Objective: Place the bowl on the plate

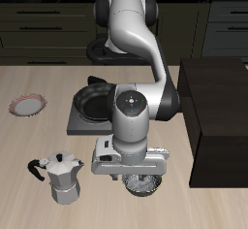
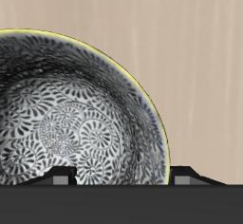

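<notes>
The bowl (image 1: 144,185), grey-white patterned inside with a yellow rim, sits on the table near its front edge. My gripper (image 1: 132,172) hangs right over it, low above the rim. Seen from the wrist, the bowl (image 2: 81,123) fills the left part of the picture. The gripper (image 2: 121,178) is open, its fingertips (image 2: 63,178) set wide apart with nothing held between them. The plate (image 1: 28,105), small with a reddish-pink rim, lies far off to the side of the table, farther back than the bowl.
A black frying pan (image 1: 97,102) rests on a grey square board (image 1: 76,124) behind the gripper. A metal moka pot (image 1: 61,176) stands beside the bowl, between it and the plate's side. A tall dark box (image 1: 219,116) occupies the opposite side.
</notes>
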### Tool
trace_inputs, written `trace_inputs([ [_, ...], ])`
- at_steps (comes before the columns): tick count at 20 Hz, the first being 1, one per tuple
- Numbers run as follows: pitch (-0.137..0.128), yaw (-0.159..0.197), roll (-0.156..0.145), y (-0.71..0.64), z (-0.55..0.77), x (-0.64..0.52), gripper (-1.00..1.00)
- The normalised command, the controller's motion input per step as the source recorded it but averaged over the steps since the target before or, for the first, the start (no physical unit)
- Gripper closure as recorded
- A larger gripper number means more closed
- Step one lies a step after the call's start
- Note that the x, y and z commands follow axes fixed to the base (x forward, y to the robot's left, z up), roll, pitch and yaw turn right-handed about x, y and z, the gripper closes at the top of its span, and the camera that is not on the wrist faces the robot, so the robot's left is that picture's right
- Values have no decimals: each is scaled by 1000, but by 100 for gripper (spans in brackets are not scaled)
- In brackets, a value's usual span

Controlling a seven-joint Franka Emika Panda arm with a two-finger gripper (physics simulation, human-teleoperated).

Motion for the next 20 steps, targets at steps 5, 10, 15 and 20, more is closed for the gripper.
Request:
trace_inputs([
  [5,-29,7,5,18,124,-48,100],
  [10,-48,14,-1,91,281,37,100],
  [15,-38,20,28,190,200,-58,100],
  [20,-27,7,6,14,192,-50,100],
])
